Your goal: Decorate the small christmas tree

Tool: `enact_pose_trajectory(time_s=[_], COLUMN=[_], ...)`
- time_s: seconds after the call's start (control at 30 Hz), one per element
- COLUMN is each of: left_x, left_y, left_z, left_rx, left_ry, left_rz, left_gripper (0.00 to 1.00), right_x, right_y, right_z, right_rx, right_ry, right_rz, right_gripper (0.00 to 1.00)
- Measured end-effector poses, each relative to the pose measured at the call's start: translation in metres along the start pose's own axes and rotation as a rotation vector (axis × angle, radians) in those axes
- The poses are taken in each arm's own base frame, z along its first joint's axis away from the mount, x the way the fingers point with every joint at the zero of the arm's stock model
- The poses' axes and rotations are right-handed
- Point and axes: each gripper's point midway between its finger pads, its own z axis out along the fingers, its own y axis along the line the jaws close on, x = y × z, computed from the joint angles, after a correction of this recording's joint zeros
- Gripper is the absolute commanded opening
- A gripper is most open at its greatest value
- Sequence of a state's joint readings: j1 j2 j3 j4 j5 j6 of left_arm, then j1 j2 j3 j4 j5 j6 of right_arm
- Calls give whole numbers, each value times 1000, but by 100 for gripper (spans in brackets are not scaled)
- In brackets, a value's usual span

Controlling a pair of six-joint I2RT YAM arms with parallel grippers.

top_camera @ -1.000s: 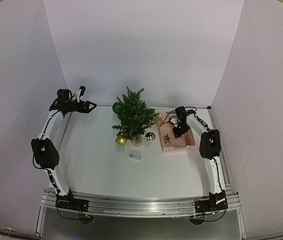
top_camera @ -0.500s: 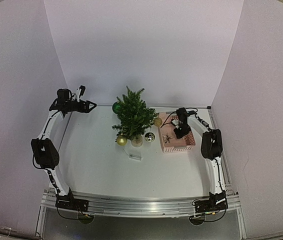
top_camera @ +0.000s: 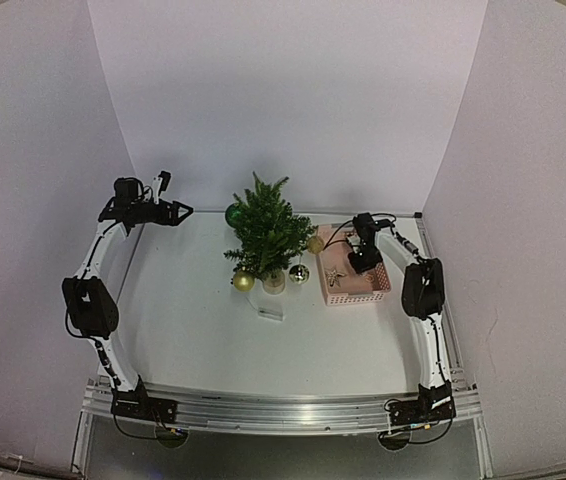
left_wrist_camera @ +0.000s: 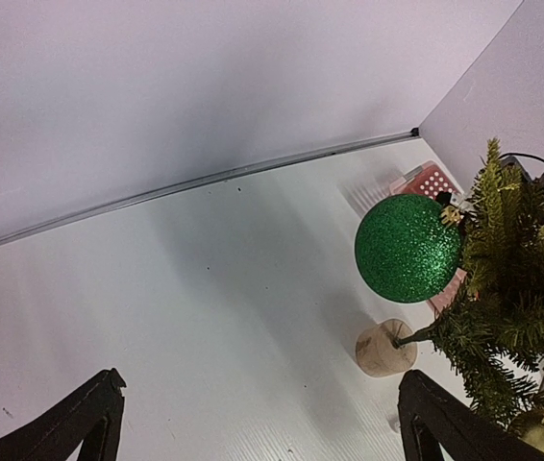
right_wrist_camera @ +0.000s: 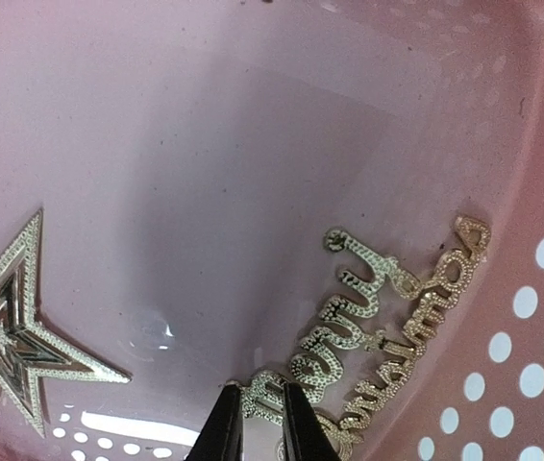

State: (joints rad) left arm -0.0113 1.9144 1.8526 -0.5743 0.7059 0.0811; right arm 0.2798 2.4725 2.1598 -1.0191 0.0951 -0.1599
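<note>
**Small christmas tree** point(top_camera: 268, 232): dark-green, bristly needle branches, upright on a pale round wooden stump point(left_wrist_camera: 384, 349). It stands toward 12 o'clock on the white tabletop point(top_camera: 193, 320).
**Green bauble** point(left_wrist_camera: 407, 248): glittered sphere, hanging at the tree's 10 o'clock.
**Gold bauble** point(top_camera: 243, 282): round, at the tree's 7 o'clock.
**Pink basket** point(top_camera: 355, 300): perforated plastic, rectangular, at the tree's 3 o'clock.
**Inside the basket:** a flat gold star point(right_wrist_camera: 8, 327) with a beaded edge, and gold lettering point(right_wrist_camera: 387, 317) in beaded script.
**My right fingers** point(right_wrist_camera: 222, 430): pinched on the lettering's end.
**My left fingers** point(left_wrist_camera: 85, 423): spread wide, holding nothing, at the tree's 9 o'clock.
</note>
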Motion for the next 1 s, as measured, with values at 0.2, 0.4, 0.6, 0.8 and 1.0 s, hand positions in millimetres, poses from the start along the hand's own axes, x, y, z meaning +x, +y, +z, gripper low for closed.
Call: enact_pose_trajectory(time_s=[0.2, 0.4, 0.6, 0.8, 1.0], left_x=[0, 0, 0, -2, -2], left_y=[0, 0, 0, -1, -1], left_z=[0, 0, 0, 0, 0], left_rx=[0, 0, 1, 4, 7], left_ry=[0, 0, -1, -7, -8], left_rz=[0, 0, 0, 3, 4], left_gripper=[99, 99, 99, 99, 99], right_x=[-14, -20, -18, -24, -20], right_y=[1, 0, -10, -20, -21], right_z=[-13, -19, -19, -7, 4], right_rx=[-17, -20, -12, -16, -3], right_ry=[-45, -67, -60, -63, -42], right_rz=[47, 81, 212, 337, 359], right_gripper=[13, 19, 37, 33, 33])
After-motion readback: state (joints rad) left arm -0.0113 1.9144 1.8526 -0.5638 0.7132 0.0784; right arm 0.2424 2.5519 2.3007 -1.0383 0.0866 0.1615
